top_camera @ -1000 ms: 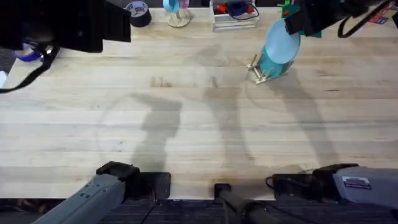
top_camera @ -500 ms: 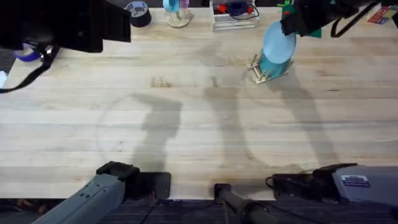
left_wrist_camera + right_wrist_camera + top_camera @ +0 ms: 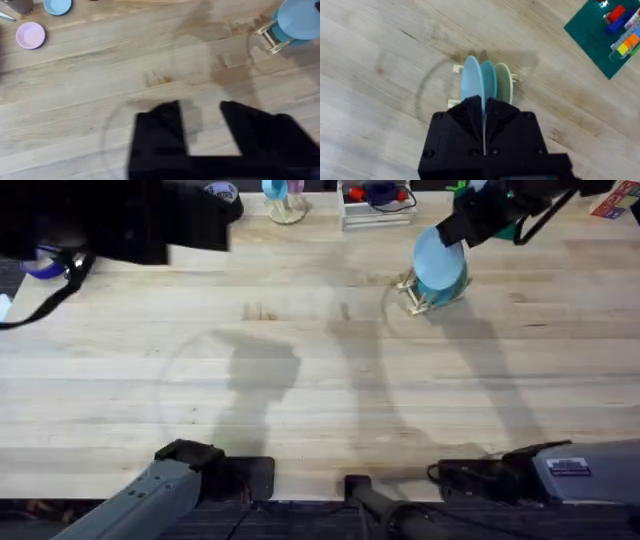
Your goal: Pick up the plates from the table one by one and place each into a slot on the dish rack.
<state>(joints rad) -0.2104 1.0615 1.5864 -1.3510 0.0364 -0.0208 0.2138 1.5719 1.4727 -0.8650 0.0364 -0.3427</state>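
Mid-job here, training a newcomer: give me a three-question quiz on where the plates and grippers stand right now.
1. True or false: the right gripper is shut on the pale blue plate.
2. How many plates stand in the dish rack? A) one B) two C) three
3. Fill in: the left gripper is open and holds ____.

Key: 1 true, its fingers pinch the plate's rim. 2 B: teal plate and cream plate. 3 nothing; it hangs over the bare table.
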